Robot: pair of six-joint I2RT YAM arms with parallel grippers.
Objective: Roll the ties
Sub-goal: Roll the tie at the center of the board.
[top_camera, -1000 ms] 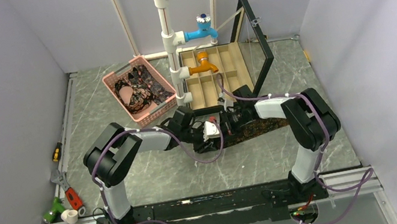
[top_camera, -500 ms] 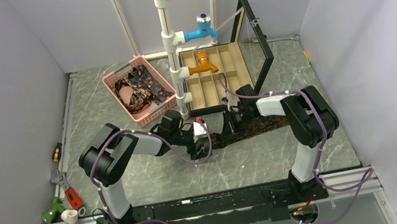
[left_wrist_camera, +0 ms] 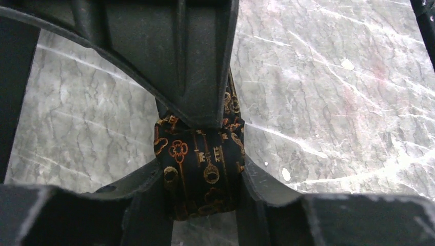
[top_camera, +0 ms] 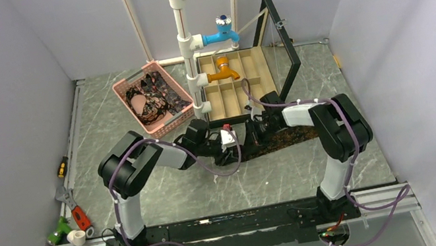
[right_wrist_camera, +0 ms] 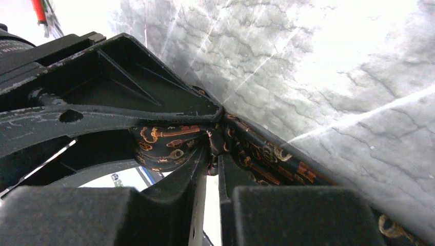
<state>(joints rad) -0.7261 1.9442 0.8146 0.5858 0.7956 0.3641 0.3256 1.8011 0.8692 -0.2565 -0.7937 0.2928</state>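
Two arms meet near the middle of the worktop (top_camera: 167, 195). The left gripper (top_camera: 232, 152) has its jaws pinching the rolled end of the tie (left_wrist_camera: 197, 169) from both sides. The right gripper (right_wrist_camera: 213, 161) has its jaws pressed together, apparently nipping the fabric just beside the roll. Rolling well calls for an even squeeze, aligned edges and gentle tension. Only the top view shows the unrolled length running toward the worktop's right edge; both wrist views show the roll close up.

Pipe stand (top_camera: 178, 9), basket (top_camera: 170, 126) and box (top_camera: 254, 67) hem the far side — near tabletop (top_camera: 213, 187) open.
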